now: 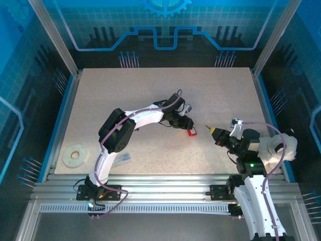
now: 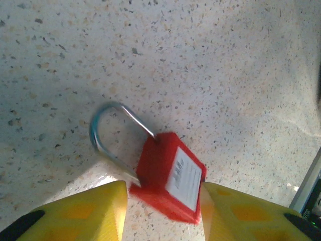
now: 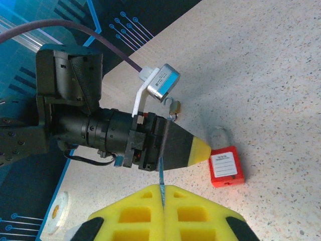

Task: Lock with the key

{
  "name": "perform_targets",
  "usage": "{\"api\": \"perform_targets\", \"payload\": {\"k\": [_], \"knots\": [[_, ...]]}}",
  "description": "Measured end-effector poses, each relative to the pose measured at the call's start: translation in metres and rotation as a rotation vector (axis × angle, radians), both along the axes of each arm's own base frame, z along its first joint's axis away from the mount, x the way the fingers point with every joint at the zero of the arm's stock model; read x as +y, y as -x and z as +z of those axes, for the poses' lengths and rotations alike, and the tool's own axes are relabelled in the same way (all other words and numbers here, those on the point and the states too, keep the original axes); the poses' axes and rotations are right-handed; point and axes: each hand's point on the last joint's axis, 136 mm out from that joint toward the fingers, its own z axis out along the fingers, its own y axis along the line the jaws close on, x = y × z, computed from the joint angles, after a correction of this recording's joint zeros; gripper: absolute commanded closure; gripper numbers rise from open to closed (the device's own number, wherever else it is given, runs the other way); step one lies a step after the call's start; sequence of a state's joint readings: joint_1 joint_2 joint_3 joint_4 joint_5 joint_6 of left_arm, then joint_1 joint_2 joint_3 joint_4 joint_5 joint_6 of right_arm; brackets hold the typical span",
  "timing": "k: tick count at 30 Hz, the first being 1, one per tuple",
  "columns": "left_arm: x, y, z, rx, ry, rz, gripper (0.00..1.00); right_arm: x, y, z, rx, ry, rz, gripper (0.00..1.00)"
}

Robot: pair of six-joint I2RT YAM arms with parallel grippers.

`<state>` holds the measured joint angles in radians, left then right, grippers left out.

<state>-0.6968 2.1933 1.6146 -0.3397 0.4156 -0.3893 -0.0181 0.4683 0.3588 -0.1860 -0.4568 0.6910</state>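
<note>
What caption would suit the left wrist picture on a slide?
A red padlock lies on the speckled table between the left gripper's parted yellow fingers.

I'm seeing the bench [image 1: 150, 95] brightly and evenly lit, with a blue glow surrounding it. In the left wrist view a soft shadow is crossing the left, and the red padlock [image 2: 168, 173] is smearing along its lower edge.

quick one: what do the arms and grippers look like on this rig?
Left arm and right arm: white links, black joints, a purple cable along each. Left gripper and right gripper: black bodies, yellow fingers. Green light on the right arm.
</note>
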Motion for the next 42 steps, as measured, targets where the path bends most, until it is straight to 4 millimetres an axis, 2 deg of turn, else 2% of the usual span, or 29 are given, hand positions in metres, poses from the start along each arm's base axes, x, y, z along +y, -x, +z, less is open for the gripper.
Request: {"api": "perform_targets", "payload": {"k": [9, 14, 16, 19, 20, 22, 24, 27, 29, 35, 38, 42], "knots": [[0.0, -0.008, 0.014, -0.043, -0.026, -0.017, 0.51, -0.001, 0.0, 0.0, 0.0, 0.0, -0.003, 1.0], [0.013, -0.014, 0.026, -0.074, -0.044, 0.011, 0.42, -0.001, -0.001, 0.0, 0.0, 0.0, -0.004, 1.0], [0.023, -0.012, 0.043, -0.104, -0.039, 0.03, 0.41, -0.001, -0.001, 0.0, 0.0, 0.0, -0.004, 1.0], [0.044, -0.005, 0.086, -0.195, -0.006, 0.076, 0.37, -0.001, -0.001, -0.001, 0.001, 0.002, -0.008, 1.0], [0.053, 0.0, 0.105, -0.244, 0.017, 0.101, 0.32, -0.002, -0.001, -0.002, 0.003, 0.003, -0.009, 1.0], [0.07, 0.012, 0.139, -0.336, 0.073, 0.148, 0.14, -0.003, -0.002, -0.003, 0.006, 0.006, -0.016, 1.0], [0.091, 0.028, 0.168, -0.431, 0.126, 0.203, 0.03, -0.005, -0.003, -0.005, 0.011, 0.011, -0.029, 1.0], [0.121, 0.043, 0.188, -0.54, 0.154, 0.284, 0.01, -0.009, -0.006, -0.01, 0.027, 0.024, -0.052, 1.0], [0.139, 0.05, 0.188, -0.583, 0.146, 0.336, 0.01, -0.01, -0.008, -0.015, 0.044, 0.035, -0.064, 1.0], [0.193, 0.067, 0.163, -0.674, 0.084, 0.495, 0.01, -0.001, -0.01, -0.036, 0.105, 0.111, -0.05, 1.0], [0.214, 0.072, 0.152, -0.718, 0.067, 0.561, 0.01, 0.001, -0.012, -0.045, 0.129, 0.151, -0.058, 1.0], [0.231, 0.073, 0.135, -0.75, 0.04, 0.624, 0.01, 0.004, -0.014, -0.055, 0.156, 0.205, -0.07, 1.0]]}}
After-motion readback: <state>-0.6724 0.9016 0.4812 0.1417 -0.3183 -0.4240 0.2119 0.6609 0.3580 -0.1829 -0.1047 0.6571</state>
